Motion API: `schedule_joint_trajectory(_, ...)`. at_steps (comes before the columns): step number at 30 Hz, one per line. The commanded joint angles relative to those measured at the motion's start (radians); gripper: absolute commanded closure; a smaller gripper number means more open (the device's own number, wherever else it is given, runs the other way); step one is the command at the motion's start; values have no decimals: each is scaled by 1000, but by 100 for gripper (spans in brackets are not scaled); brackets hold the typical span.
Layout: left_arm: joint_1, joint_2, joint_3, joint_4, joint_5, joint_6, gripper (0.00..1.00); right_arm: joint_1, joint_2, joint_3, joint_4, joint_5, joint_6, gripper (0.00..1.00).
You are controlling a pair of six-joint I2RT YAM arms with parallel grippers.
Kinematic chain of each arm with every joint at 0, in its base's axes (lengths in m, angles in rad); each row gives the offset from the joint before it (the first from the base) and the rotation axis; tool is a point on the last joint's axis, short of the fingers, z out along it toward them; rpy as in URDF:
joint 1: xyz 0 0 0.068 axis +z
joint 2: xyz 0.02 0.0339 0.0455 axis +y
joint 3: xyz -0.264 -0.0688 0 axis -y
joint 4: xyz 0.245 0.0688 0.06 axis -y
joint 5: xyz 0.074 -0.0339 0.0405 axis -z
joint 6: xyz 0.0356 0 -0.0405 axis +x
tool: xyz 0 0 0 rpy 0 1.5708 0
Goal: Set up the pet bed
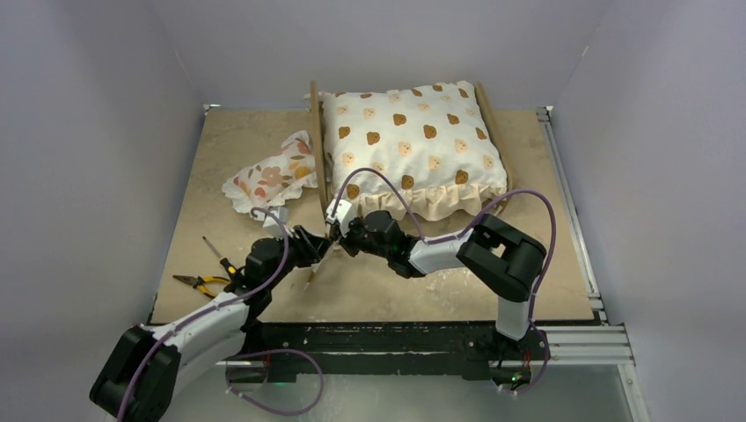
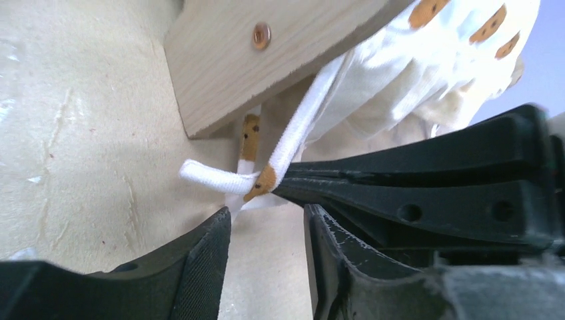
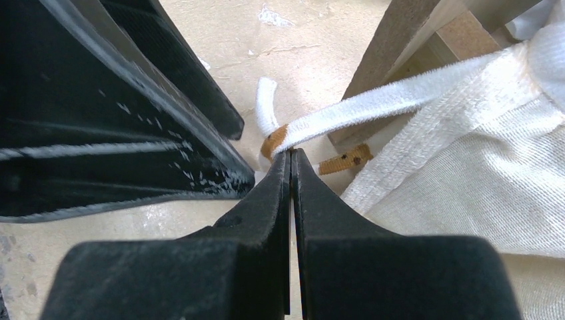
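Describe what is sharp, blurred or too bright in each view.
Top external view: even, soft light, and the cream bear-print cushion is sharp. Left wrist view: slightly soft overall, and the cushion cloth at the top right is washed out. Right wrist view: the white fabric strap is crisp; the shut black right gripper looks softer toward the lens.

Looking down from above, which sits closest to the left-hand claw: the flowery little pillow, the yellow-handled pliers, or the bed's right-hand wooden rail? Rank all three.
Measured from the left gripper in the top view:
1. The floral pillow, just beyond it, slightly left.
2. The pliers, farther out to its left.
3. The pet bed's right rail, far across on the right.
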State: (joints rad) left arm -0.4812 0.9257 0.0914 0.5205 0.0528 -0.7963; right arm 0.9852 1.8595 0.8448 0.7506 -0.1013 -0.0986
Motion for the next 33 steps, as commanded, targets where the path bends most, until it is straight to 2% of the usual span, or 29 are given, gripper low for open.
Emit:
schedule_joint_trajectory(1, -7, -140, -1, -150, -128, -80, 53, -3, 11, 0, 59, -5, -11, 100)
schedule_joint_trajectory(5, -5, -197, 21, -251, -232, -161, 47, -3, 18, 4, 73, 1, -9, 100)
schedule_joint_trajectory(9, -5, -144, 36, -248, -294, -279, 47, -3, 23, 8, 76, 4, -7, 100)
schedule_joint_trajectory(16, -5, 45, 32, -45, -256, -439, 48, -2, 23, 5, 79, 9, -7, 100)
schedule_joint_trajectory(21, -5, 104, -9, 105, -248, -509, 48, -3, 21, 1, 81, 10, -6, 100)
schedule_joint_trajectory(25, -5, 62, -39, 144, -261, -525, 48, -3, 18, -1, 83, 12, -6, 100)
schedule_joint_trajectory(33, -7, -69, -70, 95, -313, -530, 48, -3, 20, 0, 85, 14, -4, 100)
